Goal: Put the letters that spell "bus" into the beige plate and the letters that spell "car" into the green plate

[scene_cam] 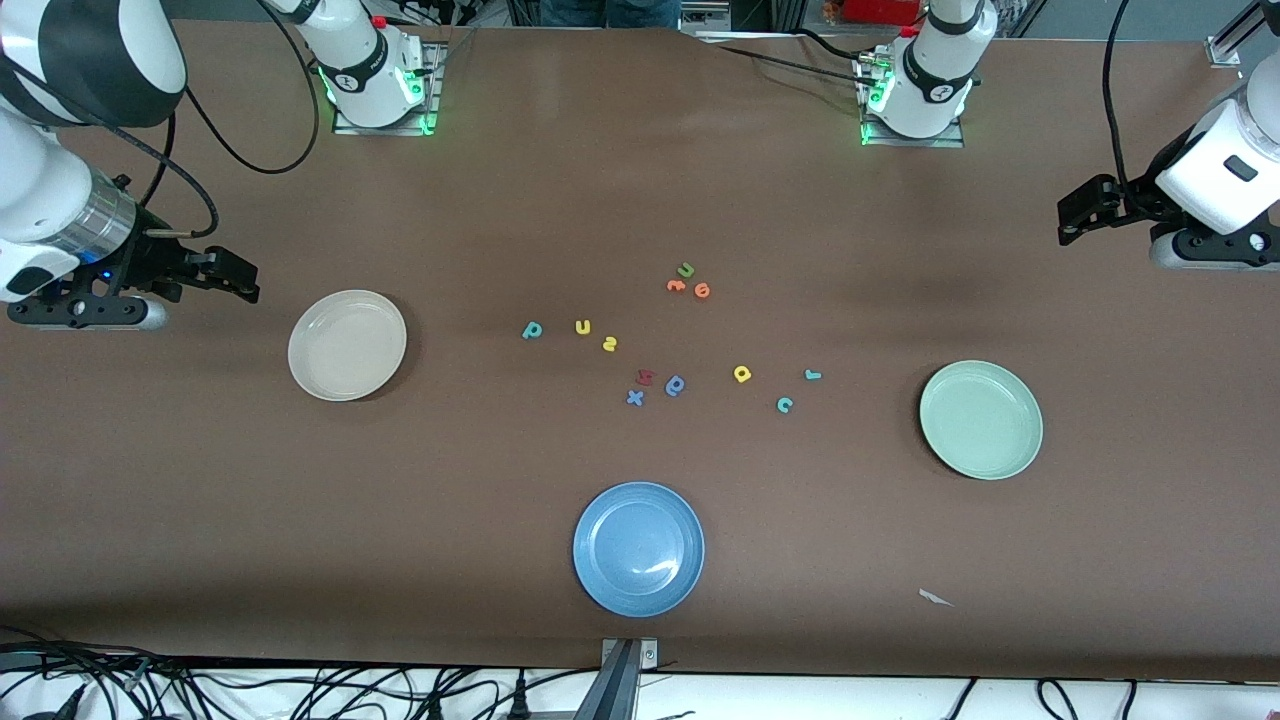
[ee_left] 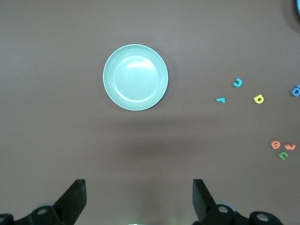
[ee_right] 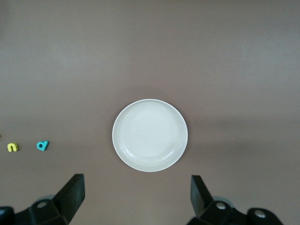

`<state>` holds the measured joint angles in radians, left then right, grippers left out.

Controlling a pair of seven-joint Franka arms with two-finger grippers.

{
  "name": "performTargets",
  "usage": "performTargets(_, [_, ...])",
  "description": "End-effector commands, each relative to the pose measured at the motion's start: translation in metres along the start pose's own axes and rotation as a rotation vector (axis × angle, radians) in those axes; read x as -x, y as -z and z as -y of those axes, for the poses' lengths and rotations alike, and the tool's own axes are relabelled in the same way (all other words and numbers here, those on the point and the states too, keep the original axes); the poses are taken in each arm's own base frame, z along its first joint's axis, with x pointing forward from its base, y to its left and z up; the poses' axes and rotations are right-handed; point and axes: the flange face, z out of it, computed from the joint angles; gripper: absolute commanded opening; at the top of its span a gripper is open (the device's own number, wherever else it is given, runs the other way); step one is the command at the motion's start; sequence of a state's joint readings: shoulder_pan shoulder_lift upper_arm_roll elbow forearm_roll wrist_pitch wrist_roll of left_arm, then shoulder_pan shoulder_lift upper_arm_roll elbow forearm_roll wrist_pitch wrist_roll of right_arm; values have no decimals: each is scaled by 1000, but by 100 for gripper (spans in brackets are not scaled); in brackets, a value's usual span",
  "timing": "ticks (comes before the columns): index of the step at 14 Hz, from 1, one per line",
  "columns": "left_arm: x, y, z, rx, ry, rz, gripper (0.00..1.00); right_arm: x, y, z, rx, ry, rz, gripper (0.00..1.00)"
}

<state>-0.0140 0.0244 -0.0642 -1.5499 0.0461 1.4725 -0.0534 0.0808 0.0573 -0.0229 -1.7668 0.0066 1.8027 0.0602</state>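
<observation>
The beige plate sits toward the right arm's end of the table and the green plate toward the left arm's end; both have nothing in them, so no letter is sorted yet. The b, u and s lie in a row mid-table; the a, c and r lie nearer the green plate. The right gripper hangs in the air by the beige plate and the left gripper hangs up past the green plate; both wait with jaws wide apart and hold nothing.

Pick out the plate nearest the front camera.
The blue plate: it lies lowest in the front view, below the letters, while the beige plate and green plate sit higher, toward the table's ends.
</observation>
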Motion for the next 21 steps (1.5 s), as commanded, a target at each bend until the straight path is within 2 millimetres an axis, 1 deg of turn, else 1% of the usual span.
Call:
performTargets(1, [5, 4, 1, 3, -18, -3, 100, -2, 4, -1, 14, 16, -2, 100])
performTargets(4, [5, 4, 1, 3, -18, -3, 100, 1, -3, 2, 15, 15, 21, 100])
performTargets(5, [5, 3, 1, 3, -18, -3, 100, 0, -10, 4, 17, 4, 33, 100])
performTargets(7, [4, 3, 1, 3, -18, -5, 100, -7, -35, 9, 22, -55, 67, 99])
performTargets(8, [4, 2, 0, 3, -18, -5, 100, -8, -42, 25, 25, -80, 71, 99])
performTargets(9, [2, 0, -1, 3, -20, -2, 100, -7, -51, 50, 33, -102, 72, 99])
performTargets(11, [-3, -7, -4, 4, -25, 10, 100, 2, -71, 92, 51, -180, 67, 99])
performTargets(12, [-6, -11, -7, 9, -29, 13, 100, 9, -83, 112, 61, -226, 67, 99])
performTargets(14, [-19, -28, -12, 17, -34, 27, 100, 27, -116, 154, 105, -280, 44, 99])
performTargets(15, [-28, -40, -17, 19, -33, 35, 100, 33, -135, 166, 108, -349, 41, 98])
performTargets(16, [-34, -50, -32, 19, -54, 39, 100, 36, -153, 183, 107, -427, 36, 98])
performTargets(17, [-43, -63, -39, 22, -64, 43, 100, 35, -173, 192, 114, -485, 39, 98])
performTargets(18, [-51, -77, -52, 38, -81, 50, 100, 39, -188, 209, 114, -500, 36, 98])
performTargets(19, [-59, -93, -62, 57, -83, 50, 100, 40, -204, 221, 115, -516, 38, 97])
performTargets(20, [-69, -109, -73, 68, -80, 50, 100, 39, -224, 226, 117, -557, 44, 92])
performTargets(21, [-77, -128, -95, 77, -78, 55, 100, 42, -243, 238, 115, -571, 41, 91])
